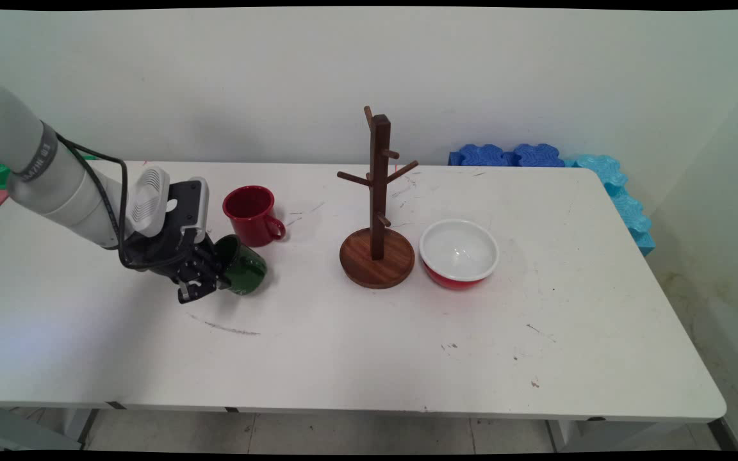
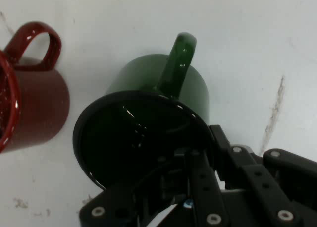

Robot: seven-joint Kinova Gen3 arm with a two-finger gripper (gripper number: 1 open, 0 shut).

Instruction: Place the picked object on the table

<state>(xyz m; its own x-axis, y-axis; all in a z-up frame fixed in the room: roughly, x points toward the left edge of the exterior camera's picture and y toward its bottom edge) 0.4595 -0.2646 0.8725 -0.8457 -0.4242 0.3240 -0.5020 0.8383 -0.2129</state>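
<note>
The black two-finger hand [image 1: 205, 282] is clamped on the rim of a dark green mug [image 1: 244, 267], one finger inside the mouth and the other outside the wall, as the hand view shows. The green mug is tipped over, its open mouth turned toward the hand and its handle [image 2: 177, 63] pointing up in the hand view; whether its side rests on the white surface [image 1: 369, 346] or hangs just above it cannot be told. Just beyond the hand stands a glossy red mug [image 1: 252, 215], upright, handle turned away from the arm, close beside the green one but apart from it. Farther out past both mugs rises a dark wooden mug tree [image 1: 378, 205] on a round base, and just beside that base sits a red bowl [image 1: 459, 252] with a white inside. Blue foam blocks [image 1: 510, 155] line the surface's far corner, well apart from the hand.
</note>
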